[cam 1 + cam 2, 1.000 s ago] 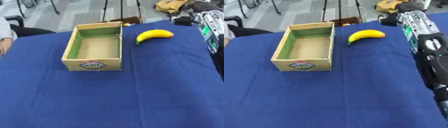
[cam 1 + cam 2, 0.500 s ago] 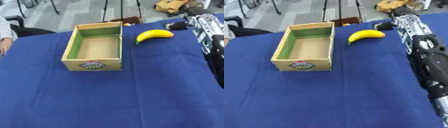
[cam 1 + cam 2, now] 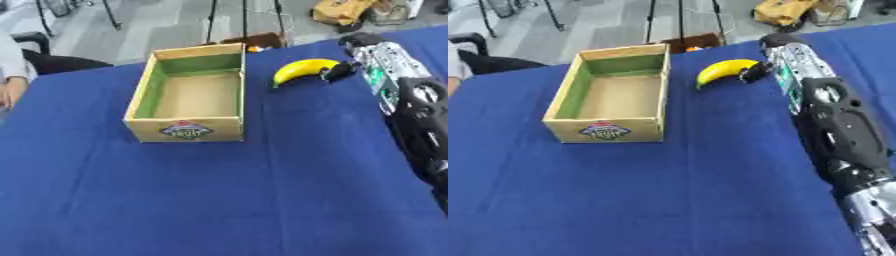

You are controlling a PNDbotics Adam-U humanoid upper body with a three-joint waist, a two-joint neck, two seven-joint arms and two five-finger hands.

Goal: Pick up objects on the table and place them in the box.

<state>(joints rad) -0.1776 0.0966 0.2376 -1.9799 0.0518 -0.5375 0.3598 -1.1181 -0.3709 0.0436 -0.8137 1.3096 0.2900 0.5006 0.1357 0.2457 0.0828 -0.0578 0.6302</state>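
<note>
One object to move: the banana, the only loose item visible on the cloth.
Tabletop [image 3: 219, 200]: covered in blue cloth, bare across the near half; nothing lies between banana and box.
Right arm [image 3: 833, 125]: black and silver, runs up the right side from the near edge toward the far right.
Box [image 3: 188, 95]: open cardboard with a green lining, far left of centre, nothing visible inside; its right wall faces the banana and must be cleared from above.
Banana [image 3: 302, 70]: yellow, curved, lying flat just right of the box, far side of the cloth, its right end at the hand.
Banana handling: probably light, fairly stiff, with smooth skin that may slide and flesh that bruises under a hard squeeze; likely to roll on its curve.
Where to hold: judged best across the thick middle, fingers either side of the curve.
Right hand [image 3: 339, 71]: dark fingertips at or touching the banana's right end; whether they are spread or closing I cannot tell.
Left hand: not visible.
Surroundings: a person's sleeve [image 3: 13, 60] at the far left edge, off the work; clutter on the floor beyond the tabletop, out of the way.
</note>
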